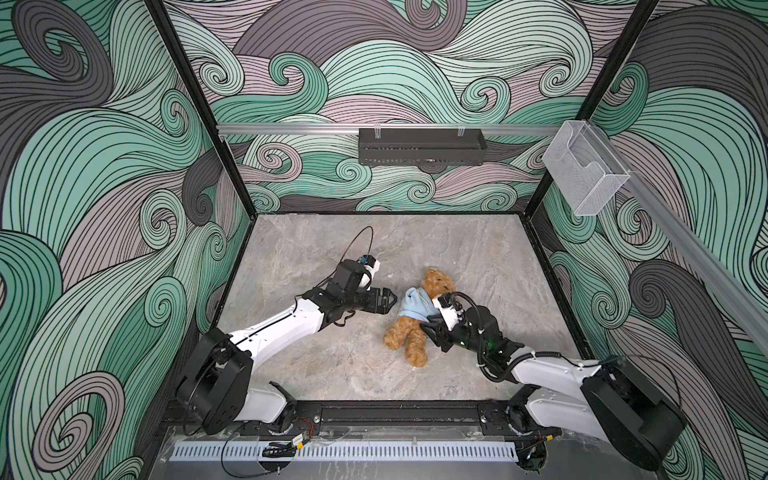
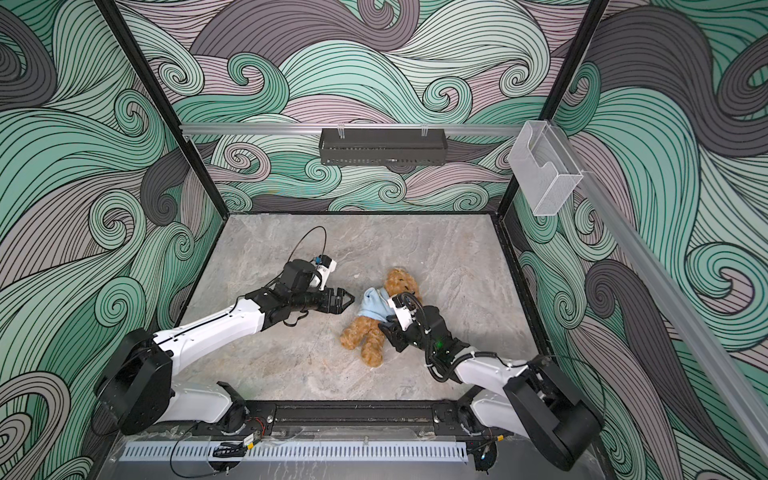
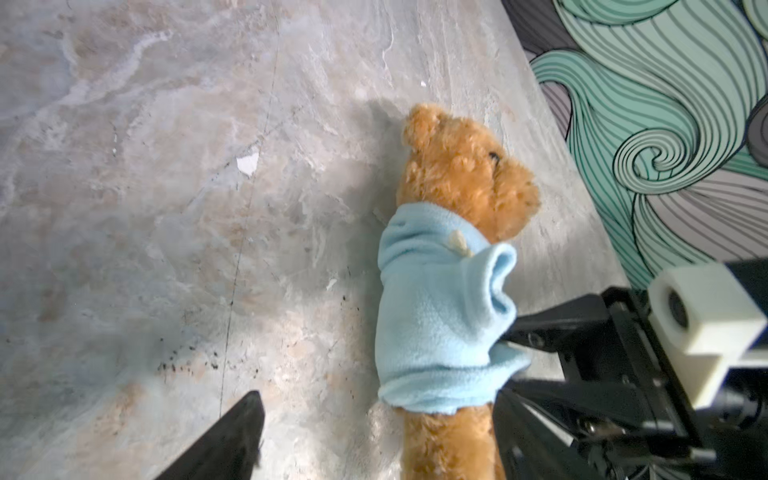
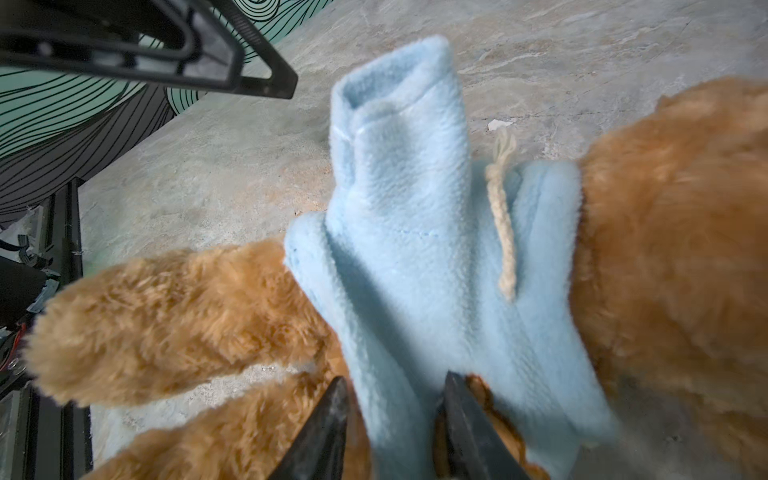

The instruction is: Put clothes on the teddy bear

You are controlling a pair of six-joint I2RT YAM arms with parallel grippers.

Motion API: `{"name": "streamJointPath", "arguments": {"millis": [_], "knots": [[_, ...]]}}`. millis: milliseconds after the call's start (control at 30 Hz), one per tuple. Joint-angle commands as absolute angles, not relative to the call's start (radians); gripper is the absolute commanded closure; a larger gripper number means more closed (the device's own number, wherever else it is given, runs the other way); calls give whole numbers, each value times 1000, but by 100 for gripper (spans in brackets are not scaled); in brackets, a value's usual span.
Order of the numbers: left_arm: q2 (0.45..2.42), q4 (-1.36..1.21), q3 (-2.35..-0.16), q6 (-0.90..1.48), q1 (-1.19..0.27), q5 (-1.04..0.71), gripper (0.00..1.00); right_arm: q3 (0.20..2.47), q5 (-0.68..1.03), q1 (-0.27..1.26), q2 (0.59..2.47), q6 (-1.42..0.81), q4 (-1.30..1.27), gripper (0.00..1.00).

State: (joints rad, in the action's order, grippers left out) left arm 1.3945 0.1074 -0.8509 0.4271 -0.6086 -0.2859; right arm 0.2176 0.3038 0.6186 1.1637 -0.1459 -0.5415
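**Top views: teddy bear (image 1: 437, 283) lies on the table (image 1: 332, 374), garment (image 1: 417, 305) around its trunk**

Both top views show the teddy bear (image 2: 401, 283) a little right of the middle of the stone-patterned table. Its head is toward the back wall and its two legs are toward the front edge. The light-blue garment (image 2: 376, 305) covers the trunk between the head and the legs.

The left gripper (image 1: 394, 302) (image 2: 350, 304) is just beside the garment, on the side away from the right arm. Its jaws stand wide and nothing is between them. A narrow strip of table separates its tips from the fleece.

The right gripper (image 1: 428, 324) is on the other side of the bear, low at the hem of the garment. In the right wrist view its two dark fingers (image 4: 328, 424) are part way apart, and a fold of the blue fleece fills the gap between them. Whether they press this fold or only stand around it, I cannot tell. The same view shows a sleeve (image 4: 395, 104) standing up from the trunk. A cream cord (image 4: 503, 232) lies on the fleece near the neck.

In the left wrist view the head of the bear is turned sideways and one dark eye is visible. The open end of the sleeve faces upward.
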Motion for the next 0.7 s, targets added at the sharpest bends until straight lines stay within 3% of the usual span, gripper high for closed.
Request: {"name": "streamJointPath", "arguments": {"millis": [0,133,233,367,500,667], "knots": [[1494,172,-966,415,-610,-437,17,232,316,617,1046,-169,-402,52],[1538,139,-967,439,-621,-461,33,256,289,615,895,-207,-305,44],[1531,108,-930,460,-622,-437,39,277,265,616,884,-261,-286,43],[1562,33,-902,519,-627,-498,38,325,170,610,988,-387,-260,48],[1615,-47,-888,592,-668,-544,36,374,128,573,1142,-481,-261,64],[1641,-191,-865,661,-751,-618,36,495,147,504,1343,-421,-301,67]]}}
